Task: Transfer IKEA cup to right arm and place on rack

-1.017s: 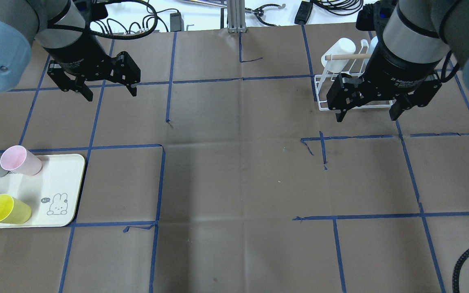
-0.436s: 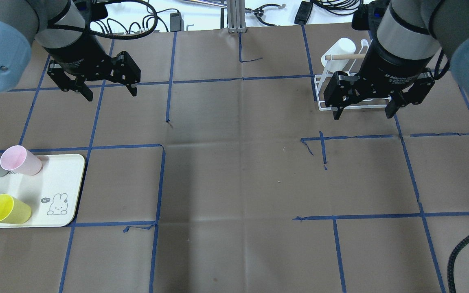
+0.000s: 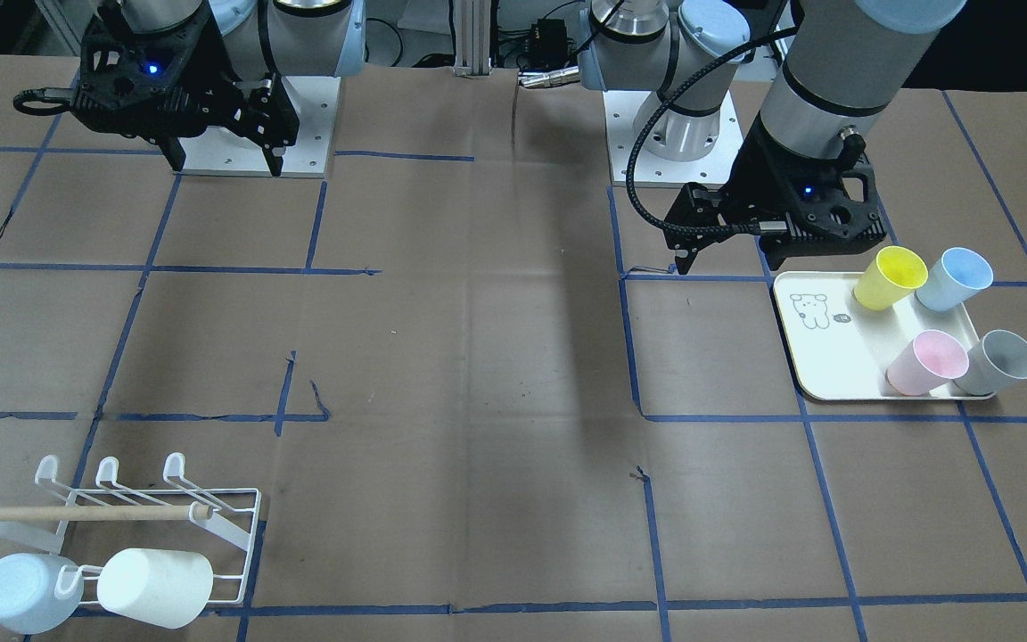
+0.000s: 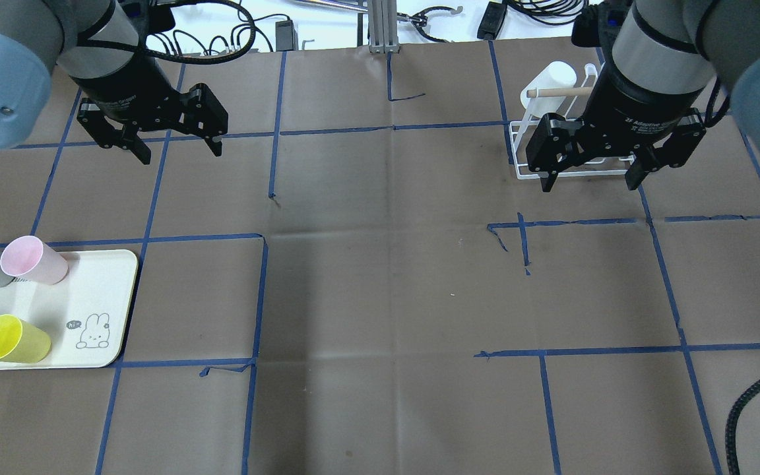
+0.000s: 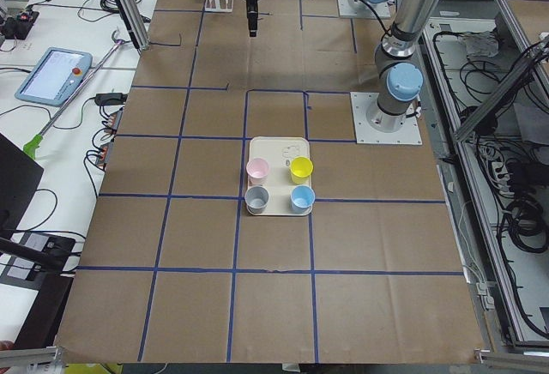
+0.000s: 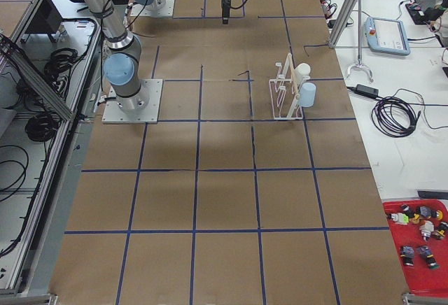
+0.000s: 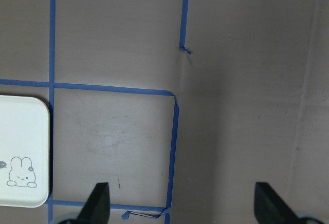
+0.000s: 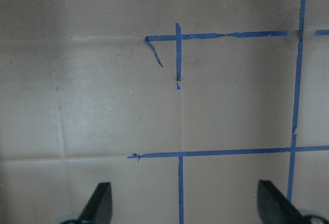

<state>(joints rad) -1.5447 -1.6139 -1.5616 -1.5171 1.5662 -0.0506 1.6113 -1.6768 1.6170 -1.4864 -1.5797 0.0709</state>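
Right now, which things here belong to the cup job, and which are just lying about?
Job: yellow cup, blue cup, pink cup, grey cup, their tray, rack, left gripper, right gripper.
Lying about: tablet, red bin of small parts.

This is a robotics lab. A wide desk (image 5: 386, 245) is covered in brown paper and gridded with blue masking tape (image 4: 393, 127). The silver tubular left arm (image 5: 401, 82) and its twin, the right arm (image 6: 119, 67), are bolted to square metal base plates (image 3: 308, 125). A grey touchscreen teach pendant (image 5: 53, 74) lies at the upper left of the left-side view. Black cables (image 6: 395, 116) coil beside the desk, and an aluminium frame post (image 4: 383, 26) rises at its top edge.
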